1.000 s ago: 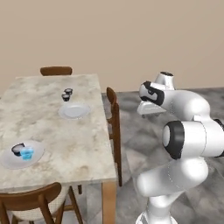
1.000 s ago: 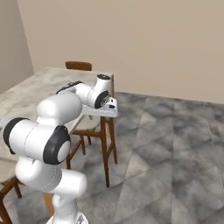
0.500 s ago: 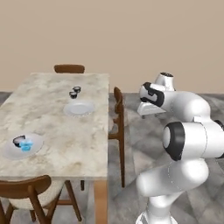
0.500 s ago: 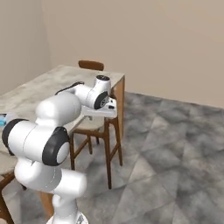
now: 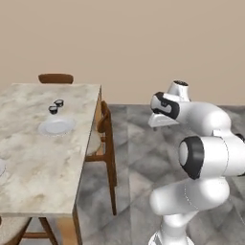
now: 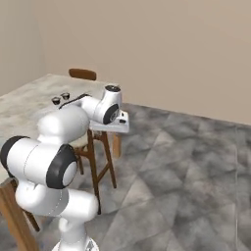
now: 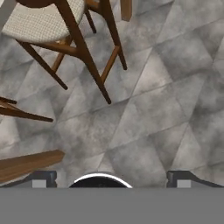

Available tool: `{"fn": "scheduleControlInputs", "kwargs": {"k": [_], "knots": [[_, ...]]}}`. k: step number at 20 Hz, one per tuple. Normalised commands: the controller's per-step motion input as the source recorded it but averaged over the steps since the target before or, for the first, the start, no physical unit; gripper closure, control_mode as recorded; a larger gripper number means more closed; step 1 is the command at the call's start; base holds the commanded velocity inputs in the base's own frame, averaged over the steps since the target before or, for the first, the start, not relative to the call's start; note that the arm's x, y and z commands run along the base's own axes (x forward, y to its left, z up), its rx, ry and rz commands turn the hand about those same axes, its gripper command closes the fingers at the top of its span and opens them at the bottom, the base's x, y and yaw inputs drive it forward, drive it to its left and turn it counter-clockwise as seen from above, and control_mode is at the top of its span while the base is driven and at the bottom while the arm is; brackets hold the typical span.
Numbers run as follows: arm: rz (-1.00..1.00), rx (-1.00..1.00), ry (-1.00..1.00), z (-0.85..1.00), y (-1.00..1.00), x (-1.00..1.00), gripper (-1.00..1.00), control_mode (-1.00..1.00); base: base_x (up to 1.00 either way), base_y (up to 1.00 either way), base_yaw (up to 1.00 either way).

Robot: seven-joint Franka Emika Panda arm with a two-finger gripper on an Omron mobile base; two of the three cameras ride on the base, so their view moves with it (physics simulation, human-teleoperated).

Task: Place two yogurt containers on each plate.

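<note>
Where the left base view looks over the marble worktop [image 5: 43, 158], one white plate [image 5: 57, 126] is seen lying toward its far half, with two yogurt containers [image 5: 56, 106] standing just beyond it on the stone, side by side and apart from the plate's rim. The edge of a second plate [image 5: 1, 167] is cut by the left border. A wooden chair [image 5: 103, 139] is tucked at the worktop's right side, and the hand [image 5: 160, 119] is held out over the grey floor [image 5: 134, 162], well apart from the cups.

In the right base view, the two cups [image 6: 61, 97] are seen on the worktop's far part, behind the arm.

In the hand view, the two fingertips [image 7: 43, 178] are set wide apart with nothing between them; below lie the tiled floor and a chair's cushioned seat [image 7: 39, 22].
</note>
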Motion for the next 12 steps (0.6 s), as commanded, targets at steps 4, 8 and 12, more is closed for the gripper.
{"fn": "scheduleControlInputs", "kwargs": {"k": [4,8,12], "knots": [[0.0,0.0,0.0,0.0,0.0,0.0,-1.0,1.0,0.9,-0.42,0.23],[0.0,0.0,0.0,0.0,0.0,0.0,-1.0,1.0,0.89,-0.42,0.24],[0.0,0.0,0.0,0.0,0.0,0.0,-1.0,1.0,0.88,-0.42,0.25]]}}
